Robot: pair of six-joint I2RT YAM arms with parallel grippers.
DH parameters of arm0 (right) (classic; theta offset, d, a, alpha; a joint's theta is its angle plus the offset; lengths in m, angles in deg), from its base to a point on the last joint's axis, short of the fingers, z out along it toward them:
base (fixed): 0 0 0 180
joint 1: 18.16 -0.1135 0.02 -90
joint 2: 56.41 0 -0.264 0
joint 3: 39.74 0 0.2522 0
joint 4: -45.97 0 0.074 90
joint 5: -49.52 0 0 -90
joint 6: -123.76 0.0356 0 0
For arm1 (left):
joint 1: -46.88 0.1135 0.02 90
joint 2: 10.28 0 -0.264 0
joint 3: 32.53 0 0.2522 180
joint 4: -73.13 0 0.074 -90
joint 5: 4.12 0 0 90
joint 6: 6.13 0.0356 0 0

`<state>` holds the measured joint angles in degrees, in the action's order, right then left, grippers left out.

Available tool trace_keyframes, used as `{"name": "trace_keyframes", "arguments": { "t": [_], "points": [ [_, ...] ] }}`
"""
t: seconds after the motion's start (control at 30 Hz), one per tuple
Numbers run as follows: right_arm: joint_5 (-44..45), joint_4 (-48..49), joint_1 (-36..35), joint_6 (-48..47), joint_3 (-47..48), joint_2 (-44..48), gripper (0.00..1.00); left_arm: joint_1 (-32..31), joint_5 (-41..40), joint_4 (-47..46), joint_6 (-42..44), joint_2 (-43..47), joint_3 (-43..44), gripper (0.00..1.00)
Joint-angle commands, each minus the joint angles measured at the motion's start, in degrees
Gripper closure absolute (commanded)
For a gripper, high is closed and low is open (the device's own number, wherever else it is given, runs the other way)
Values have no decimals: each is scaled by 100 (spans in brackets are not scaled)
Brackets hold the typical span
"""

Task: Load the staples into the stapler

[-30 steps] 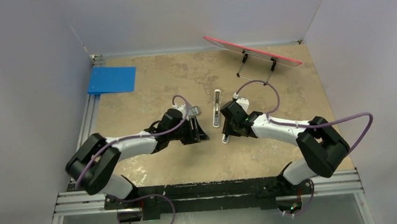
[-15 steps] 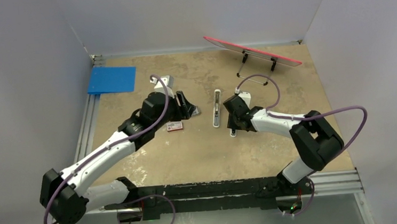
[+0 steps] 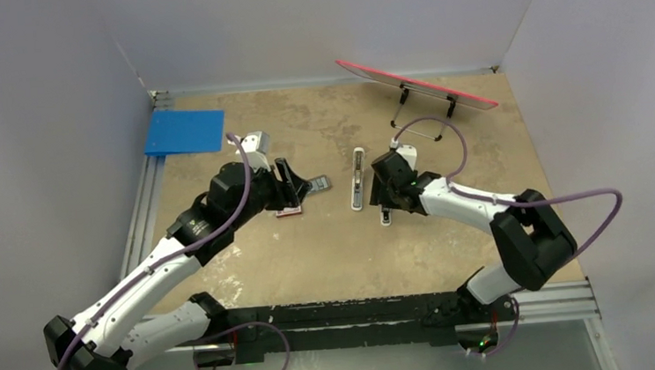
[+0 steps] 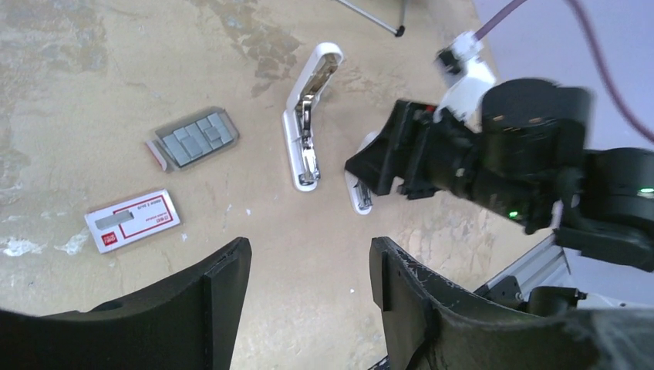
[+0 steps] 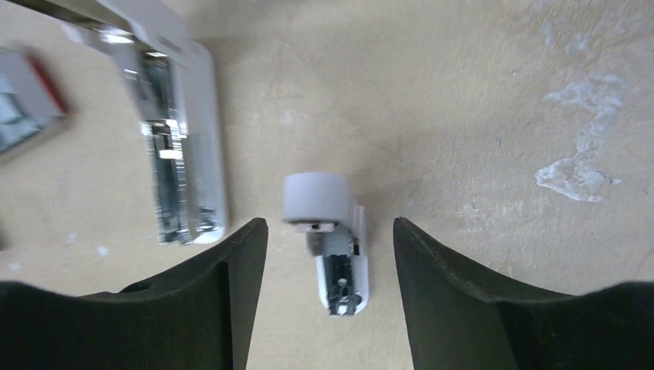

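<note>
white stapler (image 4: 307,123), grey staples (image 4: 197,139), red-and-white box (image 4: 133,220), blue folder (image 3: 184,131), mottled tan table (image 3: 312,252)

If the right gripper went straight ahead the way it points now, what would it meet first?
Most likely the short white piece on the table, directly ahead of the right gripper.

Odds and ends on the mottled tan table (image 3: 329,255)
A flat blue sheet (image 3: 185,131) lies in the far left corner. A red board (image 3: 413,83) sits tilted on a wire stand (image 3: 404,97) at the far right. A short white piece (image 5: 328,223) lies mid-table.
</note>
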<state>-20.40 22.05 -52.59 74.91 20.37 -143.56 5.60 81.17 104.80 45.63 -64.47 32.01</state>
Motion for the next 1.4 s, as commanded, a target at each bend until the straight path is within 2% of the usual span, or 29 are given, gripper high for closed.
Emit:
{"name": "trace_keyframes", "arguments": {
  "t": [0.0,0.23,0.43,0.53,0.63,0.77,0.9,1.03,1.13,1.17,1.23,1.37],
  "points": [
    [-10,-265,24,7,513,561,36,23,2,136,200,-71,294,42],
    [-52,84,16,-657,941,1341,36,23,-476,496,513,-283,795,38],
    [-910,1657,-20,-1248,707,1788,38,19,-1301,670,650,-88,736,36],
    [-972,2003,-176,-1276,947,1378,40,23,-1823,787,613,150,595,37],
    [-810,1817,-354,-1212,1519,673,48,23,-2213,722,543,372,407,38],
    [-405,1292,-687,-1163,2396,-455,56,23,-2180,641,456,512,235,40],
    [16,652,-1017,-1190,3191,-1412,57,23,-2242,634,280,507,107,40],
    [8,270,-1128,-1100,3711,-2053,59,26,-2293,492,337,500,99,40],
    [-136,51,-1210,-1075,3948,-2366,71,28,-2466,568,284,501,75,40],
    [-128,7,-1252,-1086,3996,-2426,73,32,-2504,579,278,494,50,40],
    [-205,-50,-1317,-1104,4072,-2547,73,32,-2517,594,262,449,33,40],
    [-152,-320,-1397,-1064,4284,-2874,64,32,-2412,602,247,356,63,40]
  ]
}}
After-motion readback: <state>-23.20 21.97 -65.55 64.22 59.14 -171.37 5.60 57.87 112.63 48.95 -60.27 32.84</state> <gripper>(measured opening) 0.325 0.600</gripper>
